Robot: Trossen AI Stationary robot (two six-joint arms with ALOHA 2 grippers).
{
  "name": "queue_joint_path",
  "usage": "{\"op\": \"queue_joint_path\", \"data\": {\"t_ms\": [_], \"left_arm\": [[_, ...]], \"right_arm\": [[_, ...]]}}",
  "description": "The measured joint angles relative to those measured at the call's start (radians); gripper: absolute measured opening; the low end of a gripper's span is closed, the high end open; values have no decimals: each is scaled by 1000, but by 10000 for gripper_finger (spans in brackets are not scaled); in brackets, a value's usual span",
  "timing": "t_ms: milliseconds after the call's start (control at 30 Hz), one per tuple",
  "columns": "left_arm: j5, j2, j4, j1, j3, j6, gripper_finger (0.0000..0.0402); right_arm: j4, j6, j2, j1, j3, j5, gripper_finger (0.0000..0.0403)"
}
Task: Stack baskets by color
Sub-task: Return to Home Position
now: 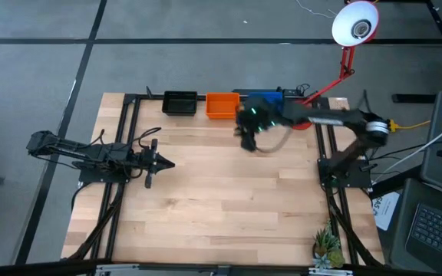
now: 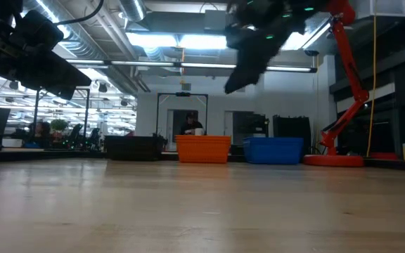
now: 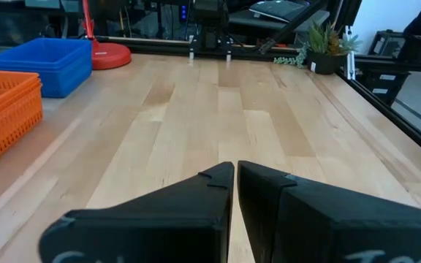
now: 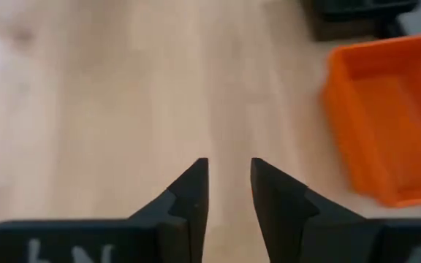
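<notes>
1. The wooden table [image 1: 229, 207] fills most of the high view, with a dark frame rail running down each side.
2. The right arm [image 1: 336, 119] stretches from its base at the table's right edge toward the far row of baskets. The right gripper [image 4: 229, 166] hangs in the air above the wood, just in front of the orange and blue piles. Its fingers stand a little apart, and nothing is between them.
3. The left arm [image 1: 83, 149] lies low along the table's left side, pointing toward the middle. The left gripper [image 3: 235, 169] has its fingers drawn together, with only a thin slit between the tips, and it holds nothing.
4. A red lamp [image 1: 355, 24] with a round white head leans over the far right corner. Its round red base stands on the table just beside the blue pile.
5. The baskets sit in one row along the far edge. The black baskets [image 1: 179, 102] are on the left, the orange baskets [image 1: 222, 106] in the middle and the blue baskets [image 1: 261, 97] on the right. The piles are close beside one another but apart. The right arm hides part of the blue pile from above. Each colour looks like a single nested pile, though how many baskets are in each cannot be counted from here.
6. A small potted plant [image 1: 327, 244] stands at the near right corner.
</notes>
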Motion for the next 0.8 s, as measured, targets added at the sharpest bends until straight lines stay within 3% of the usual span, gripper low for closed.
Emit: {"op": "queue_joint_path", "data": {"t_ms": [267,467,600,800], "left_arm": [[0,0,0,0,0,0,14],[0,0,0,0,0,0,14],[0,0,0,0,0,0,14],[0,0,0,0,0,0,14]], "right_arm": [[377,208,-408,179,-554,13,102],[715,370,-726,287,-916,161,102],[883,441,-905,326,-1087,151,102],[873,442,-1143,339,-1203,153,102]]}}
